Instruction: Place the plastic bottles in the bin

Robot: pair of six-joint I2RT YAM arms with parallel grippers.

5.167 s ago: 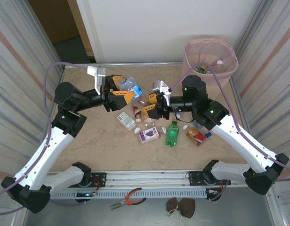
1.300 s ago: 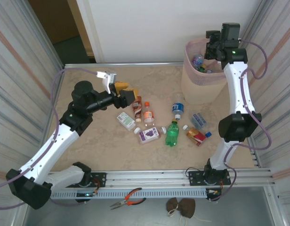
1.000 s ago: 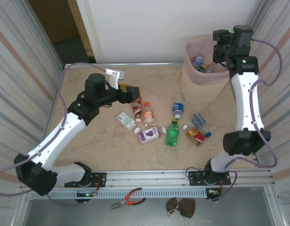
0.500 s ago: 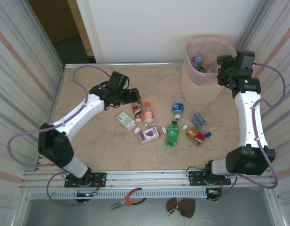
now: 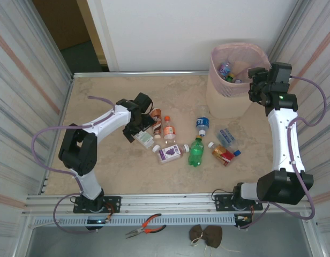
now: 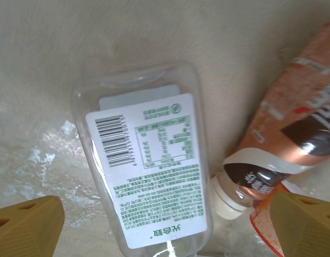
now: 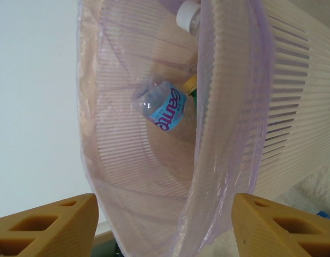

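Plastic here looks light and slippery. The flat clear bottle (image 6: 149,176) lies on the worktop (image 6: 74,43) under the wide-open left claw (image 6: 167,218); pinch its middle. The right claw (image 7: 165,225), open too, hangs by the bin (image 7: 293,107).

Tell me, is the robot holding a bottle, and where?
Nothing is held: left jaws open over a clear bottle, right jaws open by the bin.

Clear glossy plastic bottle (image 6: 138,88), paper label (image 6: 154,176); ribbed bin (image 7: 296,107), filmy liner (image 7: 234,134)

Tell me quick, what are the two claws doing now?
Left gripper: open, empty, over the clear flat white-labelled plastic bottle.
Right gripper: open, empty.
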